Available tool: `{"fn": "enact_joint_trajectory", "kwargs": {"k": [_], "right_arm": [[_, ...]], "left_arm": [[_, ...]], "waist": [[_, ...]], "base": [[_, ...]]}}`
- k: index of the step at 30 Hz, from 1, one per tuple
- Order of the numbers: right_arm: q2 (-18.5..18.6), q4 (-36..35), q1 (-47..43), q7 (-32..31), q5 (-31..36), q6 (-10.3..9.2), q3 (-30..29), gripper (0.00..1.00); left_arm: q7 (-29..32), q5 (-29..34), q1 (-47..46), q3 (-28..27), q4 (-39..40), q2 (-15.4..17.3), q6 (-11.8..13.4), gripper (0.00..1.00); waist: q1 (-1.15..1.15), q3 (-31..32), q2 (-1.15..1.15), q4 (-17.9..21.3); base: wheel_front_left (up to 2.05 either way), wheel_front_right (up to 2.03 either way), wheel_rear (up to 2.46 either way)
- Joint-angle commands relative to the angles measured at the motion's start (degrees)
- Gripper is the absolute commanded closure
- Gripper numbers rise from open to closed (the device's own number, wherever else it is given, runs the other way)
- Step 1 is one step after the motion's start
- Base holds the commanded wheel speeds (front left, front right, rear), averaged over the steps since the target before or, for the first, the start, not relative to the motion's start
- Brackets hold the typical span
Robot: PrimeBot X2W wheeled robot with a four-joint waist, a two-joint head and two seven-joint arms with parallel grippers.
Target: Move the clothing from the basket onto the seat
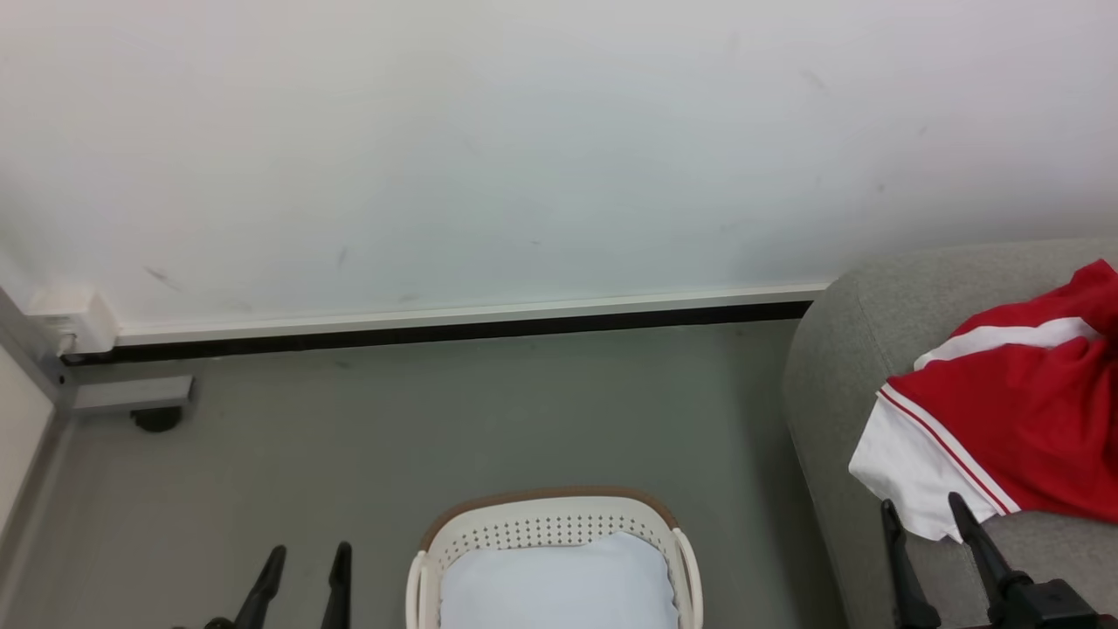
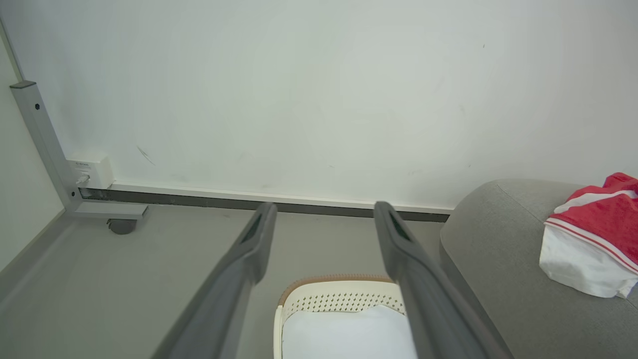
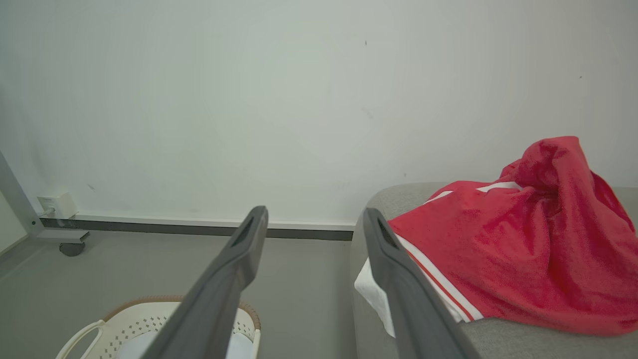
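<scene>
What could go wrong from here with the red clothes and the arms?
The clothing lies near a corner of the seat, its white hem at the edge, so it may slide off. The open right gripper sits close to that hem and might snag it when it moves.

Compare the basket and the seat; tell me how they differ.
The basket is white perforated plastic with a brown rim; the seat is grey upholstered fabric. The basket is far smaller than the seat. The basket holds a pale liner, while the seat carries the red and white clothing. Both stand on the grey floor near the white wall.
</scene>
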State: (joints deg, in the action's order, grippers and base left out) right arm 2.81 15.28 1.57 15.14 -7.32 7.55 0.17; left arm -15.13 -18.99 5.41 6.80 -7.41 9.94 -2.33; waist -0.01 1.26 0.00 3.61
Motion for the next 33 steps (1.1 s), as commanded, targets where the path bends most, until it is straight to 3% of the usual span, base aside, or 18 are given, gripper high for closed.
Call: {"fn": "enact_joint_trajectory", "kwargs": {"k": [1, 22, 23, 26, 33], "right_arm": [[0.17, 0.38, -0.52, -0.01, -0.76, -0.13, 0.45, 0.0], [0.18, 3.16, 0.44, -0.01, -2.29, -0.13, 4.71, 0.0], [-0.05, 3.25, 0.14, 0.01, -2.16, 0.01, 4.74, 1.0], [-0.23, 4.58, -0.7, -0.08, -2.37, 0.01, 4.8, 1.0], [-0.17, 3.97, -0.13, -2.14, -10.49, 0.0, 3.71, 1.0]], "left_arm": [[-0.02, 0.59, 0.68, -0.57, -0.37, -0.26, -0.34, 0.0], [-0.02, 5.28, 1.11, -5.86, -4.29, -5.01, -4.12, 0.0], [0.01, 4.8, 0.7, -5.73, -4.41, -5.15, -4.08, 1.0], [0.11, 4.49, 1.0, -5.51, -6.02, -5.63, -4.18, 1.0], [2.42, -3.03, -0.49, -6.52, -6.31, -5.76, -4.27, 1.0]], "waist": [[0.01, 0.3, 0.0, -0.49], [0.01, 1.43, 0.0, -2.83], [0.01, 1.43, 0.0, -2.83], [0.01, 1.42, 0.0, -2.84], [0.01, 1.26, 0.0, -2.89]], "base": [[0.0, 0.0, 0.0], [0.0, 0.0, 0.0], [0.0, 0.0, 0.0], [0.0, 0.0, 0.0], [0.0, 0.0, 0.0]]}}
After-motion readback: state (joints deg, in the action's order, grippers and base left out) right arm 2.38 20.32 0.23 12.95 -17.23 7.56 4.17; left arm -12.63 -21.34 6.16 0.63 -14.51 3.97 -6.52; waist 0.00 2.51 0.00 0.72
